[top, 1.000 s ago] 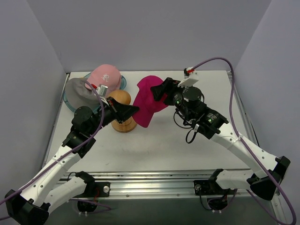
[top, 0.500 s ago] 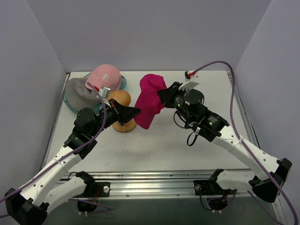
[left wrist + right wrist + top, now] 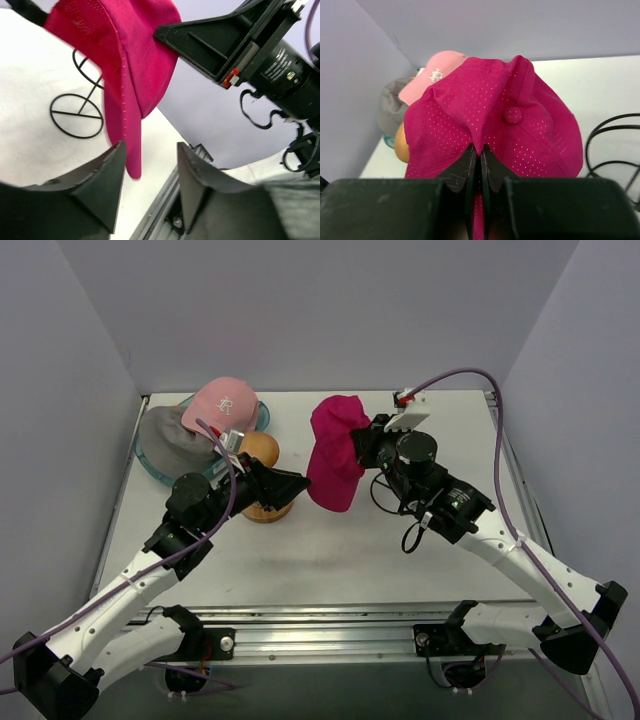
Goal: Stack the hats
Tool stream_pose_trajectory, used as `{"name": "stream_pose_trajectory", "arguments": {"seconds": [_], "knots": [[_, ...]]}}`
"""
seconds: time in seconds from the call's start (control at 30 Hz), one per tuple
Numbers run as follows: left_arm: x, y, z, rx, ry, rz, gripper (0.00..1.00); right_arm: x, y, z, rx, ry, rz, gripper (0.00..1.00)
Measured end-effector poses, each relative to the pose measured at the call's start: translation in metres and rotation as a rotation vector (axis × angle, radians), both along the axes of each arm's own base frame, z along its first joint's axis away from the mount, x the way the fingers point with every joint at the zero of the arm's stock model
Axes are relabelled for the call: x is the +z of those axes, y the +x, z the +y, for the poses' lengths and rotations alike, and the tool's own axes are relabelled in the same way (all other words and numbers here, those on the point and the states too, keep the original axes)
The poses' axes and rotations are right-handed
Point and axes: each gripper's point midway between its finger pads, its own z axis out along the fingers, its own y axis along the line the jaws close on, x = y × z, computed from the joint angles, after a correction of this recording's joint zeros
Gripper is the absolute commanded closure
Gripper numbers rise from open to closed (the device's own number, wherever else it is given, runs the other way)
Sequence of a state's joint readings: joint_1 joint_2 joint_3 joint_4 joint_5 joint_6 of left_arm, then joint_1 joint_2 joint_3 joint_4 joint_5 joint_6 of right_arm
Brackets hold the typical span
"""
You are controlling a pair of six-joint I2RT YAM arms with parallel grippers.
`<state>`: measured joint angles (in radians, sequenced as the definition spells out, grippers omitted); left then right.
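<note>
The magenta cap (image 3: 335,452) hangs in the air right of the wooden stand, brim pointing down. My right gripper (image 3: 366,443) is shut on a pinched fold of its crown (image 3: 520,125), the jaws pressed together on the fabric (image 3: 481,150). My left gripper (image 3: 296,483) stands open just left of the hanging brim (image 3: 122,75), with nothing between its fingers (image 3: 150,165). The light pink cap (image 3: 225,400) and the grey cap (image 3: 170,438) lie at the back left. The pink cap (image 3: 437,75) and the grey cap (image 3: 390,107) also show behind the magenta one.
The round-topped wooden hat stand (image 3: 262,480) is right by my left gripper. The teal tub (image 3: 148,466) holds the grey and pink caps at the back left corner. A black wire hat stand is on the table just right of the hanging cap.
My right gripper shut on the magenta cap's crown and lifted it to the right. My left gripper let go of the cap and opened. The cap now hangs upright.
</note>
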<state>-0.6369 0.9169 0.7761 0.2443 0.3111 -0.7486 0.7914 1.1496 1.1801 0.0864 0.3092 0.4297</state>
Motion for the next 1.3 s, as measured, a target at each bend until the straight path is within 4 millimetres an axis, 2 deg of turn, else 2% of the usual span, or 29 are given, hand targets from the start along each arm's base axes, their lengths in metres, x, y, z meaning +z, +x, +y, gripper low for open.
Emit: {"name": "stream_pose_trajectory", "arguments": {"seconds": [0.03, 0.13, 0.33, 0.4, 0.43, 0.5, 0.6, 0.7, 0.87, 1.13, 1.3], "knots": [[0.000, -0.001, 0.000, -0.001, 0.000, -0.002, 0.36, 0.001, 0.001, -0.002, -0.004, -0.025, -0.010, 1.00], [0.003, -0.001, 0.002, 0.008, -0.001, -0.010, 0.27, 0.013, 0.001, -0.012, -0.022, -0.100, -0.046, 1.00], [0.006, 0.003, 0.012, 0.070, 0.006, -0.028, 0.16, 0.051, -0.008, -0.051, -0.112, -0.197, -0.142, 1.00], [0.000, 0.006, 0.013, 0.089, 0.015, -0.021, 0.04, 0.060, -0.013, -0.070, -0.164, -0.229, -0.166, 1.00], [-0.005, 0.008, 0.014, 0.098, 0.024, -0.013, 0.02, 0.064, -0.015, -0.079, -0.194, -0.242, -0.176, 1.00], [-0.018, 0.013, 0.013, 0.109, 0.045, 0.016, 0.05, 0.068, -0.018, -0.096, -0.254, -0.268, -0.188, 1.00], [-0.039, 0.019, 0.010, 0.118, 0.086, 0.063, 0.06, 0.065, -0.014, -0.117, -0.343, -0.328, -0.180, 1.00], [-0.051, 0.018, 0.009, 0.117, 0.118, 0.084, 0.06, 0.054, -0.004, -0.130, -0.414, -0.401, -0.148, 1.00], [-0.051, 0.007, 0.007, 0.111, 0.144, 0.039, 0.06, 0.030, 0.016, -0.143, -0.468, -0.518, -0.085, 1.00], [-0.045, -0.005, 0.016, 0.136, 0.163, -0.053, 0.06, 0.008, 0.040, -0.156, -0.441, -0.601, -0.076, 1.00], [-0.041, -0.009, 0.020, 0.150, 0.163, -0.086, 0.06, -0.022, 0.069, -0.162, -0.387, -0.662, -0.037, 1.00]]}}
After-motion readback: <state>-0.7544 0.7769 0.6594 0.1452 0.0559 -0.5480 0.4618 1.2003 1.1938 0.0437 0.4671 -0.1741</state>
